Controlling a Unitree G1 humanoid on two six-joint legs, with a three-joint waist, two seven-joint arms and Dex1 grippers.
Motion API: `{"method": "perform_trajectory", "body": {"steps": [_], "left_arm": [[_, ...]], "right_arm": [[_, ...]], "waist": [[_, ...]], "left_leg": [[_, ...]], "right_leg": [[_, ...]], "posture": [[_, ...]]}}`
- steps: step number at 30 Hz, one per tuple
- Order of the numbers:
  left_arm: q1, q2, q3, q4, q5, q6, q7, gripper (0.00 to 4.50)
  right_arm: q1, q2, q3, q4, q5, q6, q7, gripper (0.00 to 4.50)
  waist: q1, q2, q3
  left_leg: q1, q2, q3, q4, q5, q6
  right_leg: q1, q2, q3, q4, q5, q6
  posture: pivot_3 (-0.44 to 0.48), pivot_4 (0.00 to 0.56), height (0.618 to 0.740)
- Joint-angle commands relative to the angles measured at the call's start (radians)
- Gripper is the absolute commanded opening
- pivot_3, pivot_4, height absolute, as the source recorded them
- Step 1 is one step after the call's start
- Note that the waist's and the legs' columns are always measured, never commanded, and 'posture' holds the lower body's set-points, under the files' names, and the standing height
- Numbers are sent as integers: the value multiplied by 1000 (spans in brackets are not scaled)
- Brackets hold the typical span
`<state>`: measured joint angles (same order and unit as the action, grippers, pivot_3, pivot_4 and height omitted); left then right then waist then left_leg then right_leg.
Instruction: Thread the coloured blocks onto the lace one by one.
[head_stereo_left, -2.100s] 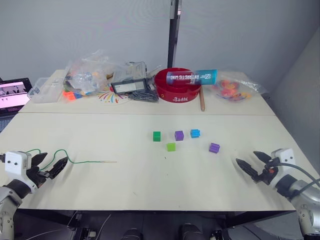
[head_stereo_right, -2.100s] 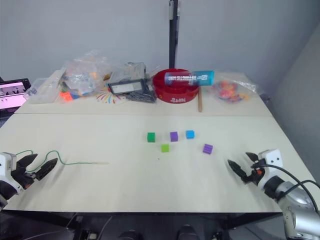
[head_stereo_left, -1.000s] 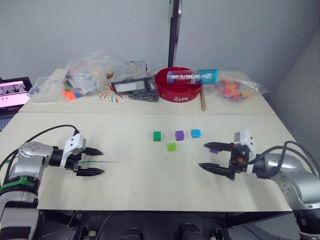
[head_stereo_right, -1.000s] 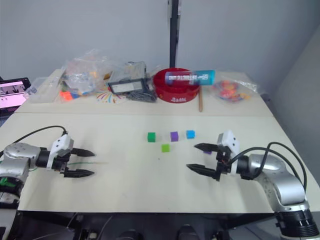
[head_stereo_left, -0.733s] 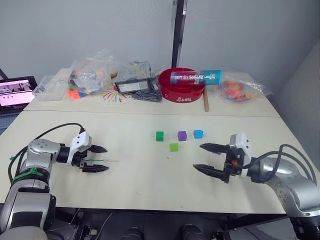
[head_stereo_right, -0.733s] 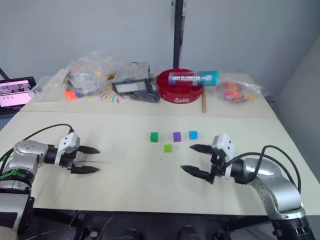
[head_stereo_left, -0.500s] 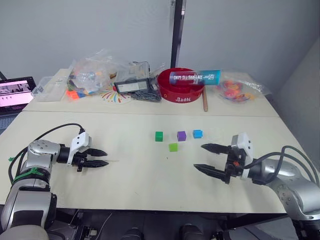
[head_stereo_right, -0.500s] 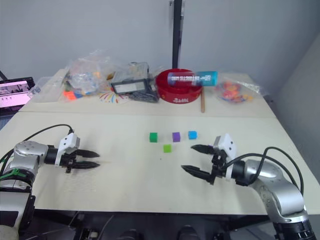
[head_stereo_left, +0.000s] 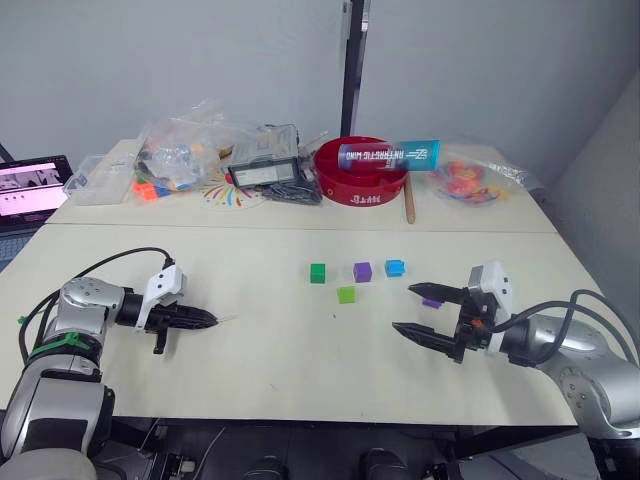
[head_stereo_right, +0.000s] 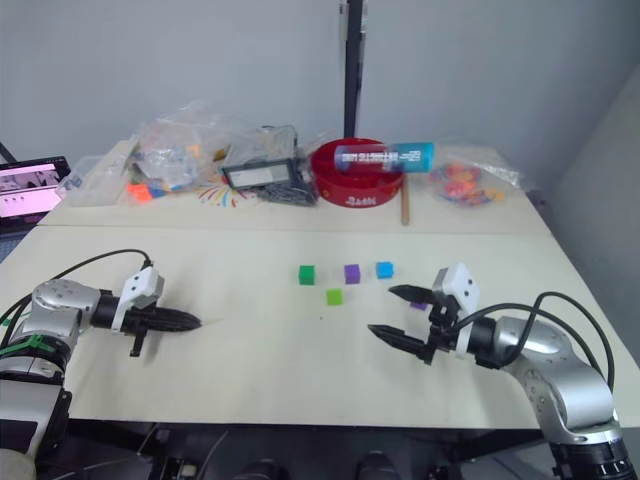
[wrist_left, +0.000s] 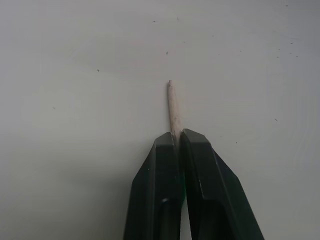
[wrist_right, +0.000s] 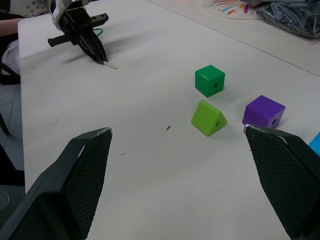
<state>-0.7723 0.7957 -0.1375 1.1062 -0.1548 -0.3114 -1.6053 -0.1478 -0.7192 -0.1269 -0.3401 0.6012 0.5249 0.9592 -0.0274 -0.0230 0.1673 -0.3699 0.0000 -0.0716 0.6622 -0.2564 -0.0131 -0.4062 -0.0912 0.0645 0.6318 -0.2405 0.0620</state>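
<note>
The left gripper (head_stereo_left: 205, 321) is pinching the lace (wrist_left: 172, 107) just behind its pale stiff tip, fingers closed tight on it, low over the table (head_stereo_left: 270, 360) near the left edge. The tip is poking out past the fingertips toward the middle of the table; the green cord behind is mostly hidden by the gripper.

The right gripper (head_stereo_left: 418, 312) is hovering with its fingers spread wide apart, holding nothing, near the right edge. A purple block (head_stereo_left: 431, 302) is sitting on the table beneath that gripper. The dark green block (head_stereo_left: 317, 273), the other purple block (head_stereo_left: 362, 271) and the blue block (head_stereo_left: 395, 267) are lying in a row mid-table, with the light green block (head_stereo_left: 346, 294) just in front of them.

Nothing is threaded yet. This looks like the opening step: lace secured, first block still to be picked. Next, the right gripper probably needs to close on the nearest purple block and turn its hole toward the tip.
</note>
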Motion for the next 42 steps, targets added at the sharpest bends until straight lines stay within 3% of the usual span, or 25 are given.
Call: {"method": "perform_trajectory", "body": {"steps": [1,5,10,19,26,30,39,40,42], "left_arm": [[53,65,-23,-228,-133,118,-9,23],[207,169,-27,-533,-247,263,-9,23],[344,205,41,-763,-273,381,15,23],[451,179,79,-935,-231,415,92,23],[471,163,89,-969,-229,425,106,23],[486,164,98,-989,-236,434,110,23],[502,163,118,-1009,-240,450,116,0],[501,163,119,-1007,-240,451,115,0],[493,161,119,-1004,-240,455,115,0]], "right_arm": [[-18,-6,1,4,-15,-32,11,4500],[-26,-23,-1,49,-44,-53,23,4500],[-86,-45,11,170,-116,-110,31,4500],[-317,-46,117,542,-290,-259,106,4500],[-507,-16,238,901,-422,-360,229,4500],[-557,1,259,1018,-456,-401,273,4500],[-581,17,248,1076,-474,-436,289,1608],[-574,17,246,1063,-471,-440,290,1393],[-550,21,240,990,-456,-444,291,1386]], "waist": [[-1,-2,1],[-16,-3,2],[-16,-3,2],[-19,-3,2],[-19,-3,2],[-19,-3,2],[-20,-3,2],[-20,-3,2],[-20,-3,2]], "left_leg": [[-1,0,-1,0,0,0],[-4,1,-1,0,0,0],[-6,0,0,0,0,0],[-7,1,1,1,1,-1],[-8,1,2,1,1,-1],[-8,0,2,1,1,-1],[-8,0,2,1,1,-1],[-7,0,2,1,1,-1],[-7,0,2,1,1,-1]], "right_leg": [[-1,0,0,0,0,0],[-5,0,0,2,0,0],[-13,-1,1,11,0,-1],[-15,1,2,12,0,-2],[-16,1,2,12,0,-2],[-16,0,2,12,0,-2],[-16,0,2,13,0,-2],[-16,0,2,13,0,-2],[-16,0,2,14,0,-2]], "posture": [[0,150,731],[0,150,731],[0,150,731],[0,150,731],[0,150,731],[0,150,731],[0,150,731],[0,150,731],[0,150,731]]}}
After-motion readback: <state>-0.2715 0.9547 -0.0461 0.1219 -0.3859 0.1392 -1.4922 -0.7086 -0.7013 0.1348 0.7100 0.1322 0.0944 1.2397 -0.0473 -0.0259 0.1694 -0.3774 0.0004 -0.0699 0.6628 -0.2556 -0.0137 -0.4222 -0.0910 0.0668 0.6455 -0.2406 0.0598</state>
